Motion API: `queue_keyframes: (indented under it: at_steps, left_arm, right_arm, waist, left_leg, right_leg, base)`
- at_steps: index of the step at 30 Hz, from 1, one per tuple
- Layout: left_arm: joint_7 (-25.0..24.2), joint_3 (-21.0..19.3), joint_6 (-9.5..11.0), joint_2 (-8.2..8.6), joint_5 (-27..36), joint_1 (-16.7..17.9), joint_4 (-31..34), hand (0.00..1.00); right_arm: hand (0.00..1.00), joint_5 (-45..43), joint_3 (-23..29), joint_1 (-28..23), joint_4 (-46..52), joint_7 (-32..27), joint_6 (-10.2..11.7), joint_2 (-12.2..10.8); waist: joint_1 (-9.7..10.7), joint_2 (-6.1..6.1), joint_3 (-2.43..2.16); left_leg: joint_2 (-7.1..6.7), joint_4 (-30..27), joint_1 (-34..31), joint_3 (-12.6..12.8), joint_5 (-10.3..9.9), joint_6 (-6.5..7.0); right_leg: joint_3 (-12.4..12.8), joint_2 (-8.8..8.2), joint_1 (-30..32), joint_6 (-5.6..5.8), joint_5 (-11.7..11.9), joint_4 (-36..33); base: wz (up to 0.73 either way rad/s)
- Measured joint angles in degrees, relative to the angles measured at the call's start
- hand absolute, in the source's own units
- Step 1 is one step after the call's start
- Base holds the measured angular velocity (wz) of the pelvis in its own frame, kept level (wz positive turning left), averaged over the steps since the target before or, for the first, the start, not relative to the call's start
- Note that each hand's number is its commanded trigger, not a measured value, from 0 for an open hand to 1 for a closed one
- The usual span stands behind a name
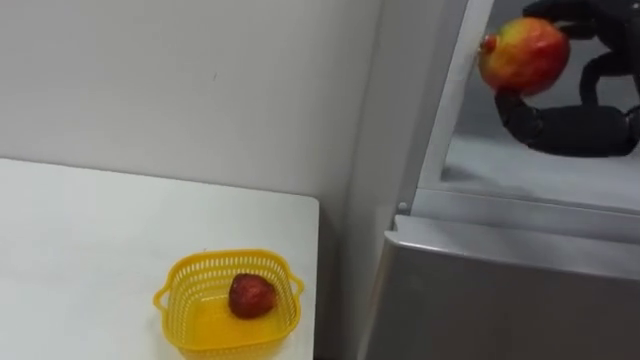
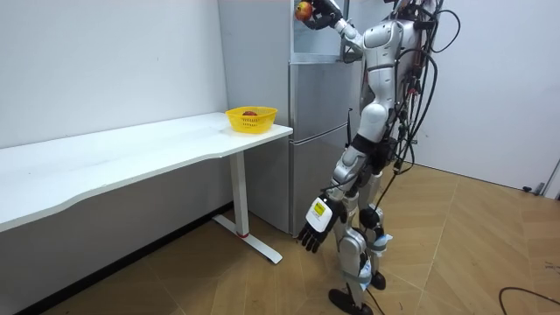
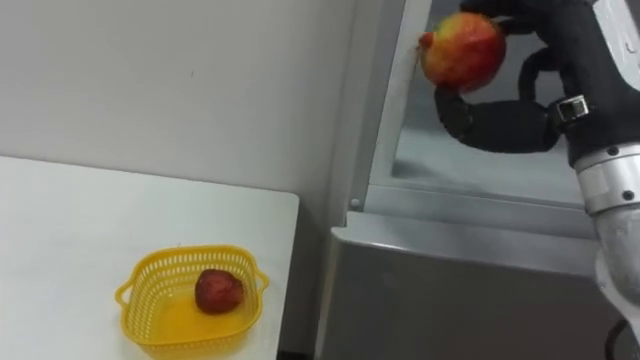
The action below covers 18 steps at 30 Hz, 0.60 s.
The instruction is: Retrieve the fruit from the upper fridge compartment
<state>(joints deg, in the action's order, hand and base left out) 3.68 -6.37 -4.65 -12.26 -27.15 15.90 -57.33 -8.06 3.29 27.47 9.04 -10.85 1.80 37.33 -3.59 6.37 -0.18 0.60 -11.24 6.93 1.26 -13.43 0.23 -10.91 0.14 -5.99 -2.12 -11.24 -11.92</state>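
Red-and-yellow fruit [image 1: 523,55], at one o'clock in the upper fridge [image 1: 540,172] opening, is clasped by the right hand [image 1: 572,128]; a loose hold could drop it short of the yellow basket [image 1: 188,292] at seven o'clock.

I am looking at evenly bright, soft indoor light; the white table [image 1: 100,250] is glowing pale, the fridge [image 1: 500,290] is showing a dull sheen, and shadow is pooling beneath the table
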Motion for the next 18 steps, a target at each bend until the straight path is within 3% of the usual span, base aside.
queue_keyframes:
  at_steps: [6,12,14,18]
  left_arm:
    - [0.2,1.0,0.1,0.06,0.39,0.29,-0.05,0.0]
    - [0.18,1.05,1.24,0.13,0.67,-1.05,-0.73,0.0]
    - [-0.09,1.15,1.58,0.14,0.62,-1.92,-2.21,0.0]
    - [-0.54,2.23,1.69,0.11,0.57,-2.56,-2.37,0.0]
  right_arm:
    - [1.0,-2.74,-0.23,-0.03,8.16,-3.22,0.91,-1.05]
    - [1.0,-6.26,-0.62,-2.2,13.43,-3.37,2.4,-4.58]
    - [1.0,-9.31,-2.51,-2.27,14.65,-3.05,2.71,-6.77]
    - [1.0,-12.72,-5.62,-2.26,17.14,-1.73,3.41,-8.74]
  waist:
    - [-0.37,-0.23,-0.11]
    - [-1.28,0.37,0.12]
    - [-1.26,0.59,0.25]
    - [-1.67,0.51,0.31]
  left_leg:
    - [0.13,-0.09,-0.26,0.18,0.03,-0.03]
    - [0.0,-0.18,-0.32,0.23,0.02,-0.02]
    - [0.01,-0.19,-0.34,0.05,0.02,-0.02]
    - [0.1,0.29,-0.4,0.0,0.0,0.01]
  right_leg:
    - [0.69,0.22,0.35,-0.04,0.02,0.0]
    - [1.05,0.2,0.34,-0.04,0.02,0.18]
    - [0.48,0.17,0.15,-0.04,0.02,0.2]
    - [-0.05,0.12,0.33,-0.02,0.02,0.21]
  base:
    - [-0.01]
    - [-0.02]
    - [0.05]
    - [0.02]
